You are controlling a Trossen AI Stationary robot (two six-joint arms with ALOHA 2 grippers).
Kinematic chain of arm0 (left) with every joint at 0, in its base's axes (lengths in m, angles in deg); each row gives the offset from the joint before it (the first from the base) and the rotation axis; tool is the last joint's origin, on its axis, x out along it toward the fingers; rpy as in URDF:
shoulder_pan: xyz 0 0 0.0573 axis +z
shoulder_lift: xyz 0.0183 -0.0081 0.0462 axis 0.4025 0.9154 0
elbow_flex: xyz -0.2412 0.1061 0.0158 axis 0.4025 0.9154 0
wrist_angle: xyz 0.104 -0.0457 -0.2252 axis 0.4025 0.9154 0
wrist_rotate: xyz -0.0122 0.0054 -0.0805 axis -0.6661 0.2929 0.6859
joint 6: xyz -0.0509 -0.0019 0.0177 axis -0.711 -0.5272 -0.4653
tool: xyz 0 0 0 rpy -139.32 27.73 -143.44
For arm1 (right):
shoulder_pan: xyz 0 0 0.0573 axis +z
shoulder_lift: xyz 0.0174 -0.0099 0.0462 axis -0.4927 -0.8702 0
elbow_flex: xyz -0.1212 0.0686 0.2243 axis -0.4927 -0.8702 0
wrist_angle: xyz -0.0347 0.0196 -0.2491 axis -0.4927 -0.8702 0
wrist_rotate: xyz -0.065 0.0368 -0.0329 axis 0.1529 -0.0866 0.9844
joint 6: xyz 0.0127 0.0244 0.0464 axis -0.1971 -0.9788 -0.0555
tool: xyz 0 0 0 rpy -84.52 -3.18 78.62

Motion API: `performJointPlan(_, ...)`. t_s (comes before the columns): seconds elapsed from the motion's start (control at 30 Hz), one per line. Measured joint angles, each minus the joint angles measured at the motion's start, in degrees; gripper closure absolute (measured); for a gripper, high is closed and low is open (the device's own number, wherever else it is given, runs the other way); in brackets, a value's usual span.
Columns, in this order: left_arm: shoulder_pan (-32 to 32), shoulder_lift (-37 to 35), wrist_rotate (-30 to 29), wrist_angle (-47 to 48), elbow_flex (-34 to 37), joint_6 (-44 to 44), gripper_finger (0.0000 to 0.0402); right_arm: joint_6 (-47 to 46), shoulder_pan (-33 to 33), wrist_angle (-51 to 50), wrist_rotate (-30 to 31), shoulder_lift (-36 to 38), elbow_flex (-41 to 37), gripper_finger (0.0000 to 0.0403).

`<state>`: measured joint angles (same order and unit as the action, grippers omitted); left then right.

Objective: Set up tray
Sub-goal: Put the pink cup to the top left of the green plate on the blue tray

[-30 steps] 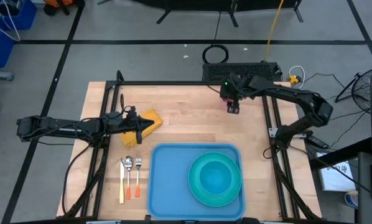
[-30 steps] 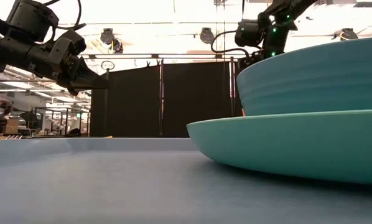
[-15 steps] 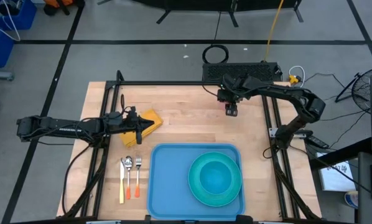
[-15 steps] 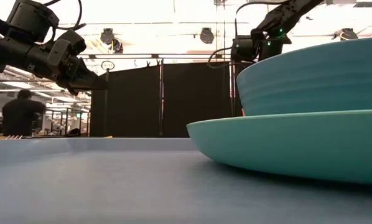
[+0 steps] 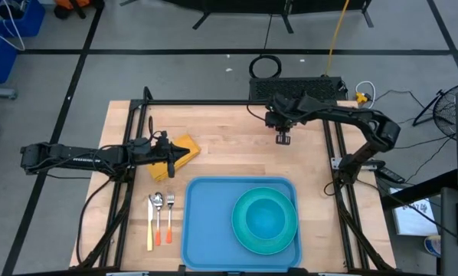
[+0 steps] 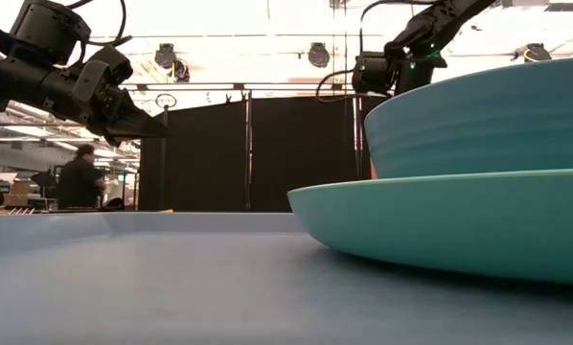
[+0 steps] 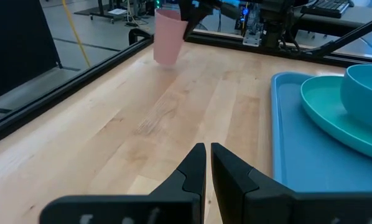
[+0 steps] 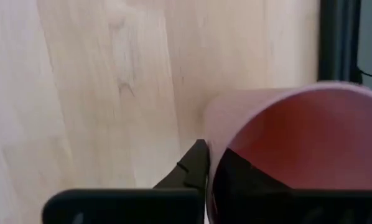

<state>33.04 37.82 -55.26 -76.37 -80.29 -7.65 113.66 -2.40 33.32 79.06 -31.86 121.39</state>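
Observation:
The blue tray (image 5: 214, 230) lies at the table's near edge and bears a turquoise plate (image 5: 290, 230) with a bowl (image 5: 265, 218) on it. A pink cup (image 7: 168, 36) stands upright at the far right of the table, with my right gripper (image 5: 282, 138) shut on it from above. My left gripper (image 5: 170, 159) is shut on nothing and hangs in the air by a yellow pad (image 5: 187, 144) at the table's left. Cutlery (image 5: 160, 218) lies on the wood left of the tray. My right gripper holds the pink cup by its wall at the rim (image 8: 216, 134). One finger (image 8: 192, 167) is outside the cup and the other (image 8: 248, 180) is inside it. The fingers come from above, pointing down. The cup is upright, its base (image 7: 167, 60) at the tabletop.
Black frame rails (image 5: 133, 153) run along the table's left, right and far sides. Bare wood (image 5: 237, 149) lies between the two grippers and the tray. A person (image 6: 79, 177) stands in the room beyond the table.
My right gripper has shifted a little toward the table's left edge at the cup and has shut on the cup's wall. The cup stays where it was. My left arm has kept still.

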Motion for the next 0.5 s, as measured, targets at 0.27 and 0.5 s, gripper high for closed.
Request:
performJointPlan(0.27,0.00,-0.01,0.00,0.02,0.00,-0.07,0.0376,-3.15,8.18,-3.99,-0.08,3.23,7.53,0.0402)
performJointPlan(0.5,0.00,-0.01,-0.05,0.04,0.00,-0.04,0.0376,-10.14,22.22,-4.74,-3.68,1.01,20.34,0.0402)
